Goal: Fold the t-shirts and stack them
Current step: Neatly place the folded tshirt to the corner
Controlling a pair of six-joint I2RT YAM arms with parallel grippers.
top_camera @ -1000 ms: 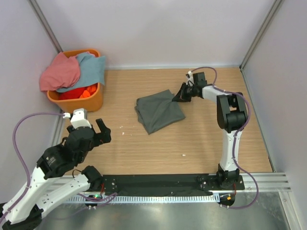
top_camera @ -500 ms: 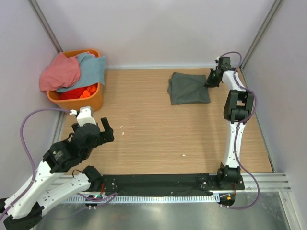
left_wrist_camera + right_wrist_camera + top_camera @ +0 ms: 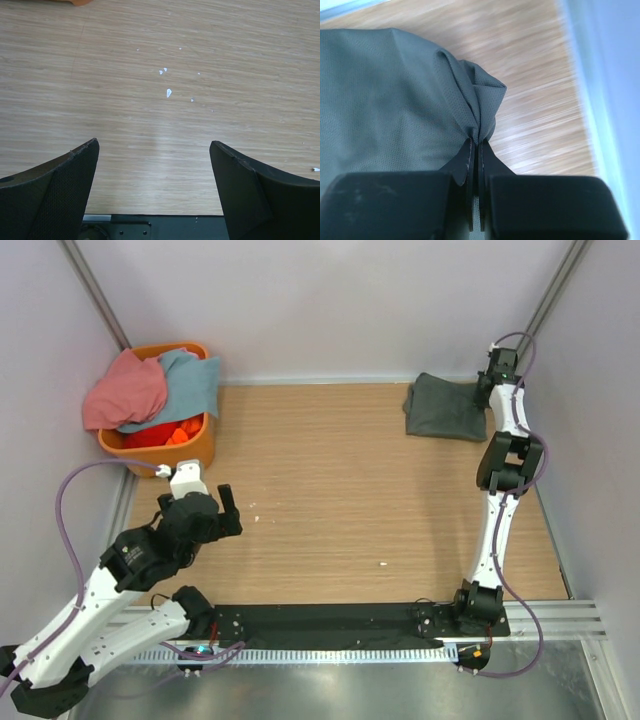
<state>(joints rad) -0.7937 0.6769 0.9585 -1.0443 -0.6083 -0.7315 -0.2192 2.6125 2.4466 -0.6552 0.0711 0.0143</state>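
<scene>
While left fingers (image 3: 55,195) gape above tabletop (image 3: 165,125), right fingers (image 3: 464,164) pinch bunched edge of grey t-shirt (image 3: 385,95)

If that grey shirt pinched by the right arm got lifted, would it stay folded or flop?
Probably flops: the dark grey t-shirt bunches into soft creases where the jaws of the right arm pinch it. Likely light: the weave looks thin. Held by one edge, it may unfold.

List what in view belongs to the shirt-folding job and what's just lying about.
Job:
- dark grey t-shirt, pinched by the right gripper at the far right corner
- salmon-pink t-shirt and light blue t-shirt, draped over the orange basket
- left gripper, jaws open, empty

Lying about:
- orange basket
- white specks on the table
</scene>
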